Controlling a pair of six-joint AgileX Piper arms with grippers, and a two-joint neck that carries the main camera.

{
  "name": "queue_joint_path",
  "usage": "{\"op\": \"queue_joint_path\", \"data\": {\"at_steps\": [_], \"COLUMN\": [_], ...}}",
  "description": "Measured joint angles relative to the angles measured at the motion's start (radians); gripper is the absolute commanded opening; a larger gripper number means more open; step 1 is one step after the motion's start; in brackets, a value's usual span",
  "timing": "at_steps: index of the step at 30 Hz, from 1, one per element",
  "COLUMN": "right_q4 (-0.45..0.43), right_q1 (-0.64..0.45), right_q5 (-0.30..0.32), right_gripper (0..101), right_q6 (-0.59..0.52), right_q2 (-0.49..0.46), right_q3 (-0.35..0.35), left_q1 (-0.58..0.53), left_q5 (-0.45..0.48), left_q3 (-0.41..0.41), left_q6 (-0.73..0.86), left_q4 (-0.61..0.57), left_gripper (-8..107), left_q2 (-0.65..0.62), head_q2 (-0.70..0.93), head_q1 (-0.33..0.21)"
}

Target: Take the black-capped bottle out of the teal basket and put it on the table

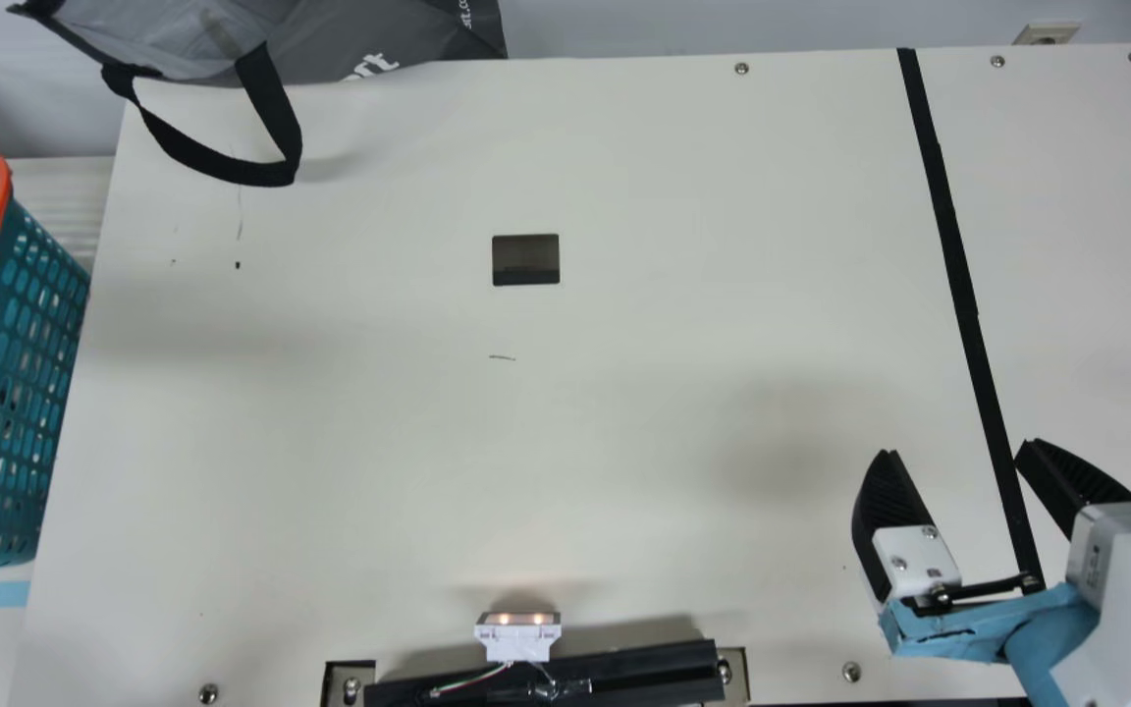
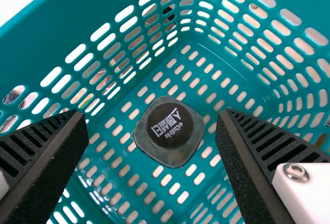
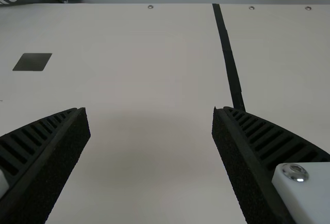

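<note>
Left hand (image 2: 149, 113), spread wide, hangs above the upright black-capped bottle (image 2: 170, 157) inside the teal basket (image 2: 87, 7), likely stiff, slick and fairly light, best gripped by opposite sides below the cap (image 2: 169, 125).

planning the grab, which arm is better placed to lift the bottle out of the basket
Left, probably: the left gripper hangs open above the black-capped bottle in the teal basket. The right gripper, also open, is across the table from it.
</note>
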Motion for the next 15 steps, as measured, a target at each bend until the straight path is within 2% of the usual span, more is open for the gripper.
{"op": "queue_joint_path", "data": {"at_steps": [6,15], "right_q4": [0.0,0.0], "right_q1": [0.0,0.0], "right_q5": [0.0,0.0], "right_gripper": [91,91], "right_q6": [0.0,0.0], "right_q2": [0.0,0.0], "right_q3": [0.0,0.0], "left_q1": [0.003,-0.014], "left_q5": [-0.01,-0.03], "left_q3": [-0.005,-0.011], "left_q6": [-0.017,0.052], "left_q4": [0.018,-0.069], "left_gripper": [107,107], "left_q2": [0.032,0.079], "head_q2": [0.0,0.0], "head_q1": [0.0,0.0]}}
